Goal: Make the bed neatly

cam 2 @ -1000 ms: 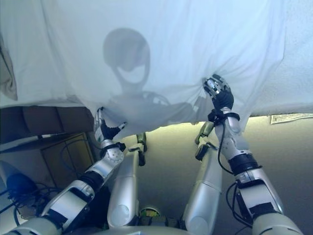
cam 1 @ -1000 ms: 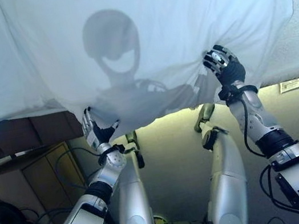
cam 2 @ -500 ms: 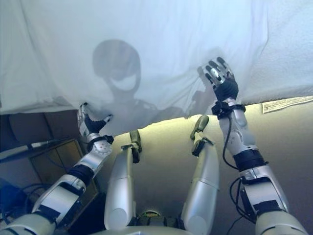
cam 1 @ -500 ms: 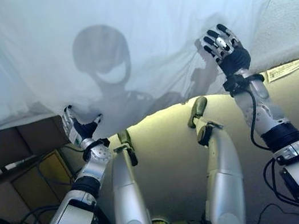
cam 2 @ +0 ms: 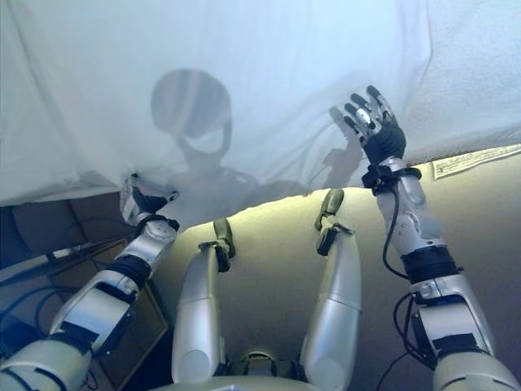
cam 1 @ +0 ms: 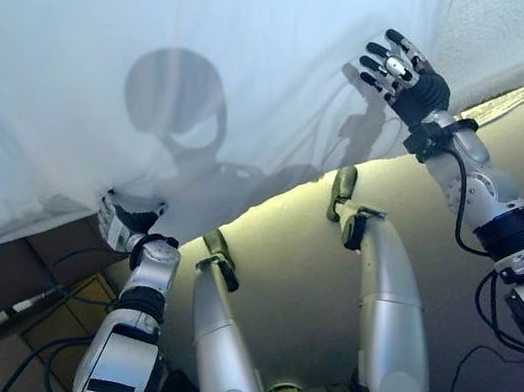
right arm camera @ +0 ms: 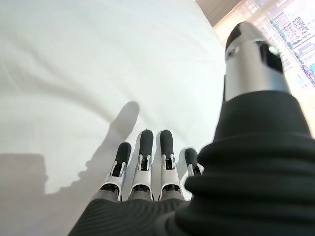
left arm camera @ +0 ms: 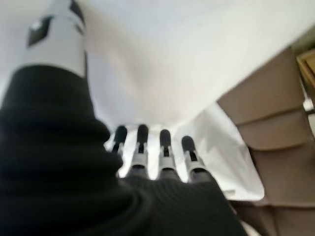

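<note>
Fingers (right arm camera: 147,162) of the right hand (cam 1: 406,81) are seen spread and straight, raised over the white sheet (cam 1: 246,46) near its hanging edge, with nothing held between them and the thumb. In the right wrist view the dark tips are shown extended above the cloth, a shadow of the hand being cast on it.

The left hand (cam 1: 123,224) is seen at the sheet's lower edge, at the robot's left, where the cloth is gathered into folds around it. In the left wrist view its fingers (left arm camera: 165,152) are shown in a straight row along the sheet, tips against or just short of the cloth; whether a fold is pinched by the thumb cannot be told.

The sheet is spread across the bed (cam 1: 512,0), covering most of it, its edge hanging over the near side in an uneven line with creases running towards both hands. A strip of textured white mattress cover is left bare at the robot's right. Brown panels (left arm camera: 266,123) are seen below the sheet's edge on the left side.
</note>
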You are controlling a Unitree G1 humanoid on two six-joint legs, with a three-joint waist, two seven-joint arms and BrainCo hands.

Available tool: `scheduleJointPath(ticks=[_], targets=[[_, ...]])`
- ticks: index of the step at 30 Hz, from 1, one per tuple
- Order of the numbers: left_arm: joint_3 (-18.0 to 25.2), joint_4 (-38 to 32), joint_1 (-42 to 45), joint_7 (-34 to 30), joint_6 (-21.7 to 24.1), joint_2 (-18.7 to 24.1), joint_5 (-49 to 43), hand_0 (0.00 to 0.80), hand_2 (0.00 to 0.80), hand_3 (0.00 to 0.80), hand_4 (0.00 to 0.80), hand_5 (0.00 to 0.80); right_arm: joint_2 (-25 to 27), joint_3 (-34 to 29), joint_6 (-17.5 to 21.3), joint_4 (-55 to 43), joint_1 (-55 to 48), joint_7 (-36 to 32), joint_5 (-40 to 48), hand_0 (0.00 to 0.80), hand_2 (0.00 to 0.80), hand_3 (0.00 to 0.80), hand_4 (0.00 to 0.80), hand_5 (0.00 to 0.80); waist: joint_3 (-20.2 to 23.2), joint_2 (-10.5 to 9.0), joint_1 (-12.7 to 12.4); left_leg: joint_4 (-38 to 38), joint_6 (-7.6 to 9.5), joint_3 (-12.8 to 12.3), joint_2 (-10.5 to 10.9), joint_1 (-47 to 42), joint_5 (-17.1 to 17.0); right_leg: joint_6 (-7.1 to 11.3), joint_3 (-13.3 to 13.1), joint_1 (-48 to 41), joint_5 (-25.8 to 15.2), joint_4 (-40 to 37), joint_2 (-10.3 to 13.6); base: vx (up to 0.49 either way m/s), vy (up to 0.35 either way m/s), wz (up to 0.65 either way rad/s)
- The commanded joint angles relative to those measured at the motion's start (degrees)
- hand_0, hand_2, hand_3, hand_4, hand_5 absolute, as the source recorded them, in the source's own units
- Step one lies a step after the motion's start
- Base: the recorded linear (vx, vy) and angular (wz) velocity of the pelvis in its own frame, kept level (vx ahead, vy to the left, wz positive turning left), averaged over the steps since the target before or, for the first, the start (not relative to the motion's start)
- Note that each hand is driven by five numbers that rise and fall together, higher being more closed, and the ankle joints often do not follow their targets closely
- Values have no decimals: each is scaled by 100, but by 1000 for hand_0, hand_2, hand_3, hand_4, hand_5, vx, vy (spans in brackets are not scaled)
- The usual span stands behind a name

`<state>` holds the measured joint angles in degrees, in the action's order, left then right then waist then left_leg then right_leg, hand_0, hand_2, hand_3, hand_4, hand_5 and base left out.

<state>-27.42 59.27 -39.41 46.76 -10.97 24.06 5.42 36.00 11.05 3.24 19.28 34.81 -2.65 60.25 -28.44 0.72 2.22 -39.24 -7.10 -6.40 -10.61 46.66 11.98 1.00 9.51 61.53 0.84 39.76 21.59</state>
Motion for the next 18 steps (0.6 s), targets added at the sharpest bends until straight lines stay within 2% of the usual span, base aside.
scheduleJointPath(ticks=[1, 4, 6, 10, 13, 16, 18], targets=[[-63, 234, 292, -97, -489, 277, -875, 0, 0, 0, 0, 0, 469, -371, -137, -699, -339, -156, -28, 0, 0, 0, 0, 0, 226, 275, 143, 678, -88, 196, -245, 604, -1603, 1165, -599, -98, -1113, -731, 473, 36, 185, -8], [-261, 164, 365, -396, -791, 352, -1294, 0, 0, 0, 0, 0, 625, -451, -297, -845, -383, -158, -38, 0, 0, 0, 0, 0, 237, 343, 176, 744, -96, 124, -223, 527, -1619, 1172, -639, -112, -1134, -784, 507, 23, 119, -10], [-353, 135, 399, -482, -860, 375, -1374, 0, 0, 0, 0, 0, 640, -423, -260, -900, -420, -135, -45, 0, 0, 0, 0, 0, 221, 349, 171, 774, -100, 104, -227, 504, -1639, 1177, -631, -149, -1159, -843, 511, 6, 36, -17], [-510, 249, 390, -1048, -1054, 399, -1429, 0, 0, 0, 0, 0, 644, -364, -174, -911, -396, -109, -24, 0, 0, 0, 0, 0, 158, 352, 138, 792, -106, 97, -234, 498, -1673, 1177, -580, -213, -1215, -923, 550, -4, 5, -9], [-559, 463, 415, -1742, -1480, 308, -1445, 0, 0, 0, 0, 0, 561, -314, -210, -944, -363, -109, -79, 0, 0, 0, 0, 0, 119, 328, 135, 814, -108, 101, -249, 495, -1722, 1177, -558, -244, -1259, -965, 562, 0, 0, 0], [-538, 615, 430, -1996, -1650, 252, -1513, 0, 0, 0, 0, 0, 474, -282, -206, -992, -370, -103, -140, 0, 0, 0, 0, 0, 96, 286, 130, 819, -112, 109, -273, 497, -1743, 1164, -525, -271, -1283, -993, 573, 0, 0, 0], [-539, 782, 396, -2241, -1729, 217, -1932, 0, 0, 0, 0, 0, 387, -250, -173, -960, -351, -102, -188, 0, 0, 0, 0, 0, 82, 243, 125, 809, -110, 134, -284, 511, -1766, 1146, -505, -289, -1305, -1005, 569, 0, 0, 0]])
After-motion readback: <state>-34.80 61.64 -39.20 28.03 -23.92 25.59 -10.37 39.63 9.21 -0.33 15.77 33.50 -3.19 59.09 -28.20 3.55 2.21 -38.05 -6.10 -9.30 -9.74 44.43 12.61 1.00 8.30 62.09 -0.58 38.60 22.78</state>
